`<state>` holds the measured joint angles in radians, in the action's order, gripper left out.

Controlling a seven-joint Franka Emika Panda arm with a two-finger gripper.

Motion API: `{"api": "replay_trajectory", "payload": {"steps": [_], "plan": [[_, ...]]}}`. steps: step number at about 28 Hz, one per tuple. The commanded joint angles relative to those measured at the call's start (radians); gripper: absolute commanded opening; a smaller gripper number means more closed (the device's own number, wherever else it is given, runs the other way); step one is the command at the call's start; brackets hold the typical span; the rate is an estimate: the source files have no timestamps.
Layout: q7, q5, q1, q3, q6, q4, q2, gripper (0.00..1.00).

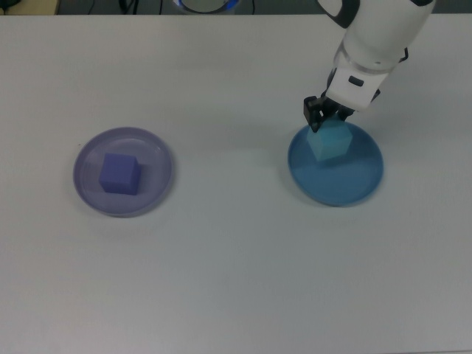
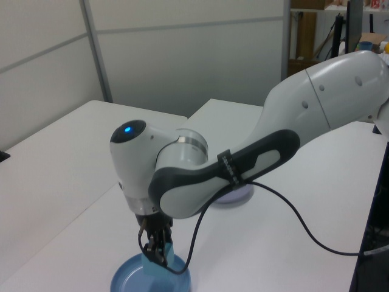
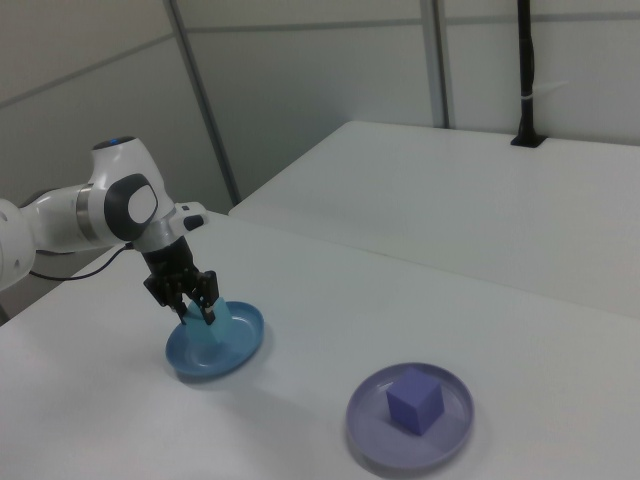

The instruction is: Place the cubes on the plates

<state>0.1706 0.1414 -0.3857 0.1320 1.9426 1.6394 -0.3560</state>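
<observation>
I see a plain white table point(image 1: 221, 280) with grey partition walls behind. The purple cube point(image 1: 119, 174) sits square in the lavender plate point(image 1: 124, 138) at nine o'clock in the top view. My gripper point(image 1: 324, 122) is clamped on the cyan cube point(image 1: 330, 142), tilted, over the blue plate point(image 1: 354, 188) at three o'clock.

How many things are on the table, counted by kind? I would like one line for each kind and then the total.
Cubes: 2, the purple cube and the turquoise cube
Plates: 2, the lavender plate and the blue plate
Total: 4
</observation>
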Motion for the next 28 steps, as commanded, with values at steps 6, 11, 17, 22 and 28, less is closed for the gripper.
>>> {"api": "replay_trajectory", "payload": {"steps": [6, 11, 17, 22, 28], "plan": [[0.119, 0.057, -0.032, -0.009, 0.061, -0.015, -0.052, 1.00], [0.179, 0.044, -0.032, -0.009, 0.055, -0.019, -0.028, 1.00], [0.418, 0.034, -0.021, -0.023, -0.017, -0.021, 0.087, 1.00], [0.412, -0.035, 0.082, -0.026, -0.178, -0.056, 0.150, 1.00], [0.164, -0.071, 0.220, -0.026, -0.347, -0.075, 0.209, 1.00]]}}
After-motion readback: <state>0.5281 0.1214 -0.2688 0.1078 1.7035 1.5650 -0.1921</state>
